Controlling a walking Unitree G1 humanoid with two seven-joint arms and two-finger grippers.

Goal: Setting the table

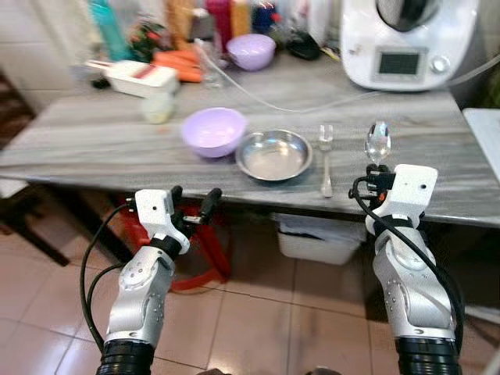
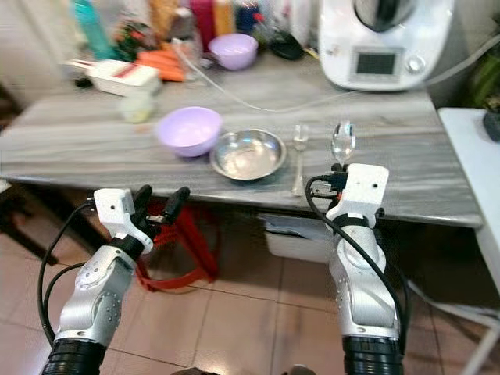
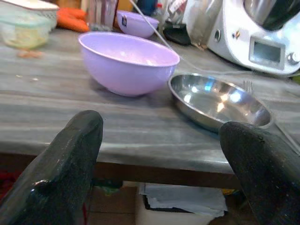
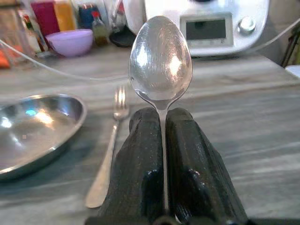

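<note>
Spoon [image 4: 160, 58] in right pincer [image 4: 162, 123] over grey-streaked table [image 1: 94, 137].

Light: we see even, soft indoor brightness across the grey tabletop [image 1: 94, 141].
Glare: bright patches sit on the steel plate [image 1: 274, 154] and on the spoon [image 4: 160, 58] bowl.
Shadows: dark under the tabletop's near edge.
Focus: bottles along the tabletop's far edge look soft; wrist-view fingers [image 3: 70, 159] blur up close.
Distortion: tabletop edges bow slightly.

two purple bowls [image 1: 214, 130] [image 1: 251, 51]; one steel bowl [image 1: 274, 154], one fork [image 1: 326, 160], one spoon [image 1: 377, 141]
</note>
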